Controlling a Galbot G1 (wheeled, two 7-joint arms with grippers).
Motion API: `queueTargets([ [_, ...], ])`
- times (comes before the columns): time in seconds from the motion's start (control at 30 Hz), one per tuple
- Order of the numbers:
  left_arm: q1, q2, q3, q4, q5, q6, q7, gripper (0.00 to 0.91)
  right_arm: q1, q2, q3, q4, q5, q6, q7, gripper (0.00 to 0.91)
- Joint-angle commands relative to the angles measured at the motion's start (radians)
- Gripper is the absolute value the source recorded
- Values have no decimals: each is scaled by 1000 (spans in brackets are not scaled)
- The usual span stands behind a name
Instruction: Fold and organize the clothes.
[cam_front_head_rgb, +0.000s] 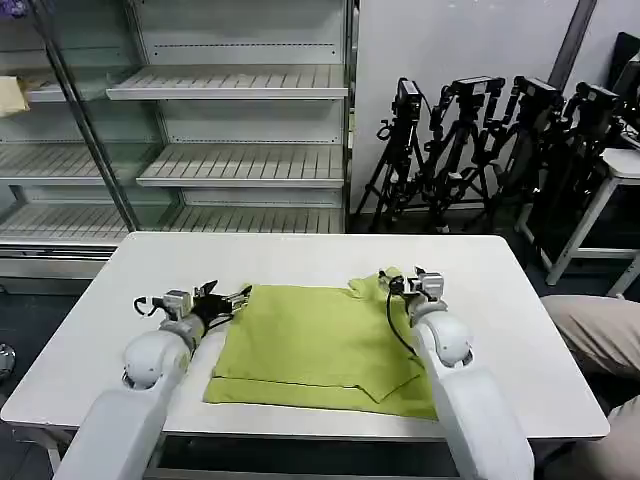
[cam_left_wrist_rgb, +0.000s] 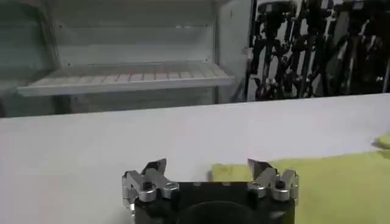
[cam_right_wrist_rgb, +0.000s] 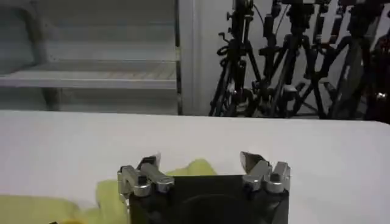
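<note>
1 lime-green T-shirt (cam_front_head_rgb: 320, 345) lies partly folded on the white counter (cam_front_head_rgb: 500, 300). 2 pincers, both wide open and empty: left pincer (cam_front_head_rgb: 238, 296) at its left edge, right pincer (cam_front_head_rgb: 398, 281) over its far right corner.

A white desk (cam_front_head_rgb: 300, 255) with rounded corners carries one thing — a lime-green T-shirt (cam_front_head_rgb: 320, 345). It lies flat near the front edge, about midway across, partly folded, with one corner turned over at the front right. A bunched bit of cloth rises at its far right corner.
</note>
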Motion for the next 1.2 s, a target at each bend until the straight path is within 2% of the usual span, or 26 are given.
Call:
queueTargets([
  [0.03, -102, -4, 48, 129, 3, 22, 22, 907, 88, 36, -16, -136, -29, 0, 6, 907],
  [0.4, -114, -14, 47, 157, 28, 21, 49, 907, 89, 55, -1, -180, -22, 1, 9, 907],
  [0.43, -112, -15, 49, 156, 29, 21, 49, 907, 89, 55, -1, -182, -21, 1, 9, 877],
  [0.47, -112, -16, 50, 157, 30, 21, 50, 907, 88, 55, 0, -184, -19, 1, 10, 766],
  [0.5, -110, -18, 50, 157, 31, 22, 50, 907, 87, 55, 1, -185, -14, 1, 9, 433],
  [0.53, -109, -19, 50, 159, 33, 21, 50, 907, 86, 56, 2, -185, -13, 1, 9, 262],
  [0.57, -107, -20, 50, 159, 34, 22, 49, 171, 83, 55, 1, -184, -12, 1, 10, 20],
  [0.6, -105, -20, 51, 160, 35, 22, 48, 50, 81, 54, 0, -181, -9, 1, 10, 0],
  [0.63, -103, -19, 50, 159, 35, 22, 52, 20, 80, 54, -1, -180, -7, 0, 10, 0],
  [1.2, -92, -19, 60, 141, 31, 22, 72, 20, 70, 50, 2, -164, 23, 0, -3, 0],
])
